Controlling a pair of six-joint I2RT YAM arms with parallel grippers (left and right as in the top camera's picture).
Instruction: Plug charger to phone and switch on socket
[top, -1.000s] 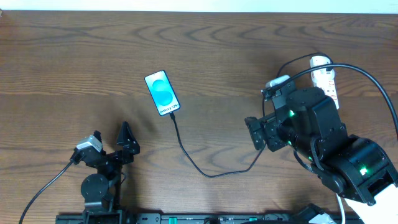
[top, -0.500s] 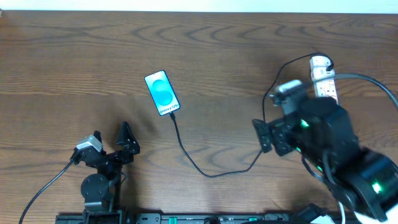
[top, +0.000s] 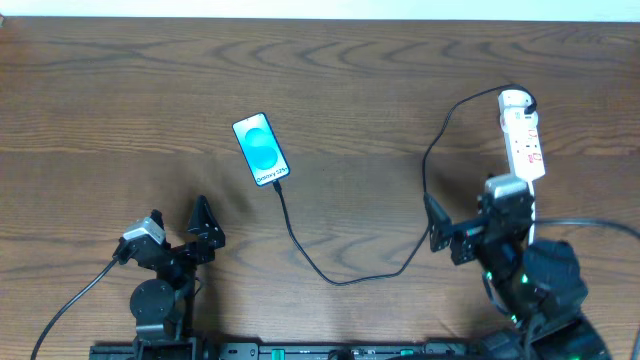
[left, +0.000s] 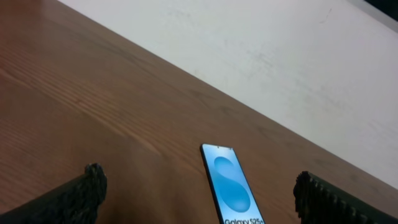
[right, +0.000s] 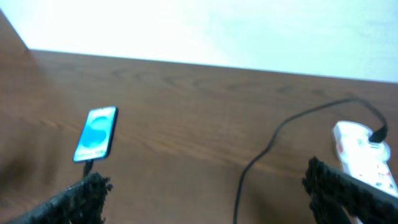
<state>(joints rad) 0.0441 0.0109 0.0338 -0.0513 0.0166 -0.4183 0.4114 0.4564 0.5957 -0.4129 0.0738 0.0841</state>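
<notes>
The phone (top: 261, 149) lies face up on the wooden table, left of centre, its light-blue screen showing; it also shows in the left wrist view (left: 230, 186) and the right wrist view (right: 96, 133). The black charger cable (top: 335, 280) runs from the phone's lower end in a loop across to the white socket (top: 523, 134) at the far right, where its black plug (top: 524, 100) sits at the top end. My left gripper (top: 195, 232) is open and empty near the front left. My right gripper (top: 447, 236) is open and empty, below the socket.
The socket's thick white cord (top: 545, 327) runs down the right side under my right arm. The table's far edge meets a white wall (left: 280, 56). Bare wood lies between the phone and the socket.
My right arm has drawn back from the socket toward the front edge, uncovering the whole strip. The phone, the cable and the left arm have not moved.
</notes>
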